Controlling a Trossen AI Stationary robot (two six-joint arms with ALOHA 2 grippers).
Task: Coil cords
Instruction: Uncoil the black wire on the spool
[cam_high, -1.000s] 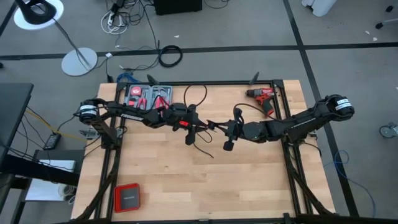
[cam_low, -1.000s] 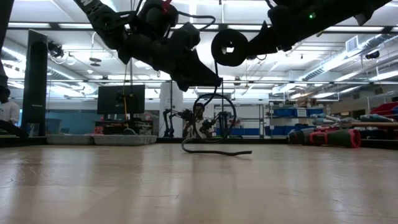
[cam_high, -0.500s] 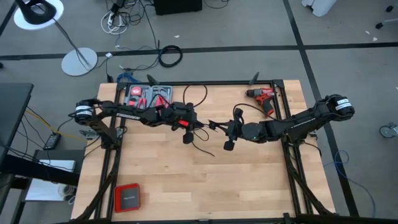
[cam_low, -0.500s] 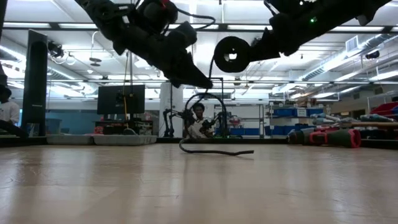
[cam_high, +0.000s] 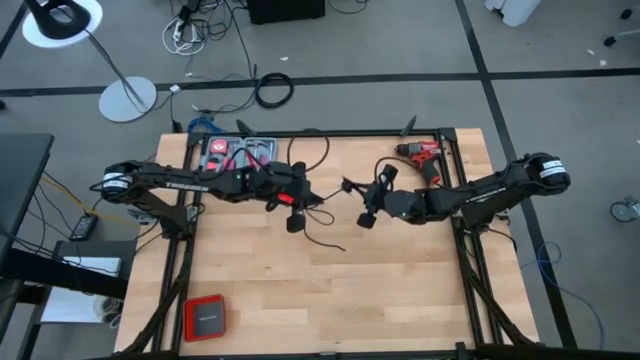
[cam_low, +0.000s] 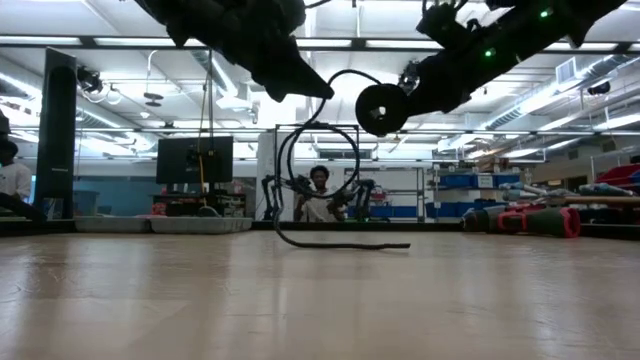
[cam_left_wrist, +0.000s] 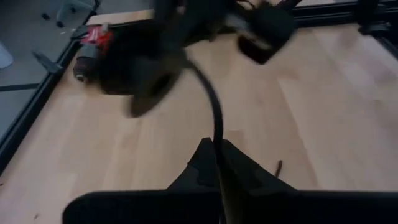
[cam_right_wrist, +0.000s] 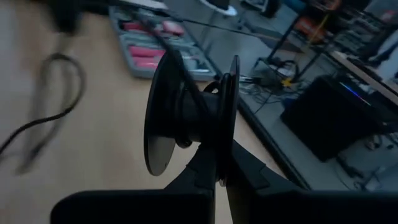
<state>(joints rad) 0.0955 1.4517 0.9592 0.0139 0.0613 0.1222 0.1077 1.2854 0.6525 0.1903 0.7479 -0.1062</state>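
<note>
Both arms are raised over the middle of the table (cam_high: 400, 290), and the job looks to be in its winding stage. The left gripper (cam_high: 293, 222) has its fingers pressed together on the thin black cord (cam_left_wrist: 214, 121), which runs out from between the fingertips in the left wrist view. The right gripper (cam_high: 366, 219) is pinching the flange of a small black spool (cam_right_wrist: 186, 115), its two round discs standing on edge between the dark fingers. In the low view the cord arches up in a loop between the two grippers and drops to a loose tail lying on the wood (cam_low: 345, 243). Whether the cord is already fastened to the spool is hard to say, since that stretch is blurred. A red drill (cam_high: 425, 156) sits near the far right corner (well away from the work), a tool case (cam_high: 238, 155) lies behind the left arm, and a red box (cam_high: 205, 318) rests near the front left edge. A person (cam_low: 318, 200) sits in the room beyond the table. The next move likely calls for laying the cord around the spool's hub while the left gripper feeds slack, keeping light tension so the loop does not spring off.
</note>
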